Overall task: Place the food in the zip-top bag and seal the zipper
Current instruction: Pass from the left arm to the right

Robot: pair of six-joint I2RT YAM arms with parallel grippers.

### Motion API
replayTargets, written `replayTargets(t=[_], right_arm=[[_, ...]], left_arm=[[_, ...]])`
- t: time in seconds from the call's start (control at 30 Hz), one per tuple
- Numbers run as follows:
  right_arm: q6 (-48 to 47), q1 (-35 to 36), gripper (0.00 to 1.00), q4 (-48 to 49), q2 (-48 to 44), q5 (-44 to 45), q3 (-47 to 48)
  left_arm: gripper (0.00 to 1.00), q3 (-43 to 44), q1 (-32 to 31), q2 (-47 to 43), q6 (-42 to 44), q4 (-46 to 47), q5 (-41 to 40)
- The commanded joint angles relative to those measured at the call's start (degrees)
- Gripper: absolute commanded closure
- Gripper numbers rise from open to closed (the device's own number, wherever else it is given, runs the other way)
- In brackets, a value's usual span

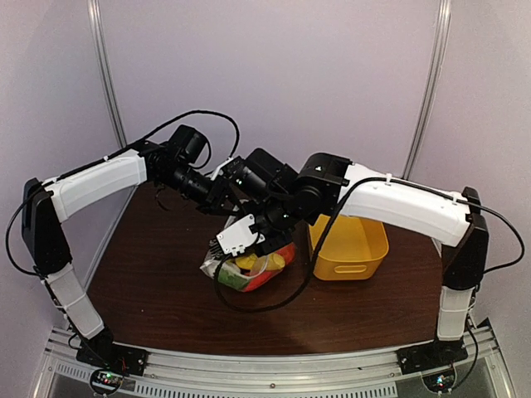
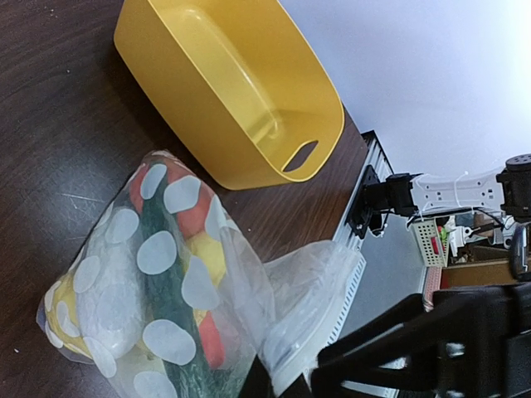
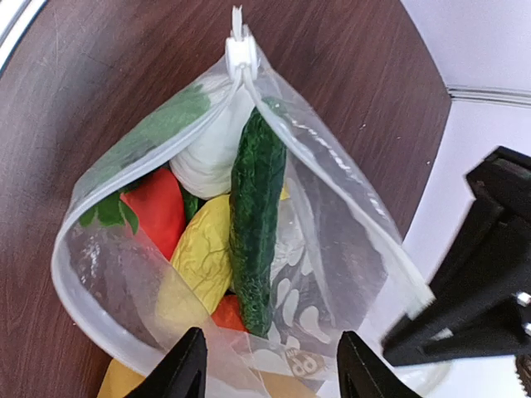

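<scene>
Step in hand: sealing. Loading looks done.
- Food, incl. green toy cucumber [image 3: 255,224] and white toy radish [image 3: 207,157], inside clear white-dotted plastic zip-top bag [image 2: 158,253].
- Bag lies on dark wood tabletop [image 3: 99,83], just beside yellow plastic basket [image 2: 207,141].
- Mouth gapes. Pale zipper strip [image 3: 332,157] unsealed, small white slider [image 3: 241,51] at far end.
- Left claw [image 3: 419,323] clamped on strip's opposite end.
- Right claw [image 3: 270,365] parted above near rim, gripping nothing.

Next: right claw reaches slider, pinches it, draws it along strip while left anchors.
</scene>
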Motion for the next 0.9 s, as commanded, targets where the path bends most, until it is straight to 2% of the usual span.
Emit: replayTargets(t=[0.0,0.17,0.3,0.67,0.87], right_arm=[[2.8,0.1,0.47,-2.8,-3.2,-4.0,1.4],[2.3,0.1,0.48,-7.2,-6.4,-12.6,-0.4],[1.1,0.4,0.47,-7.5,-8.0,-15.0,-4.6],[-0.9,1.7,0.48,-4.2,-3.5,-7.4,-7.2],[-1.4,1.7,0.53,-3.4,-0.8,-4.0,-7.3]], left_arm=[[1.00,1.1,0.0,1.6,2.3,1.4,-0.2],[1.00,2.2,0.0,3.0,3.7,0.7,-0.7],[1.00,3.0,0.0,3.7,3.7,0.7,-0.3],[1.00,3.8,0.0,3.8,4.0,-0.3,0.1],[1.00,4.1,0.0,4.0,4.6,-0.9,0.1]])
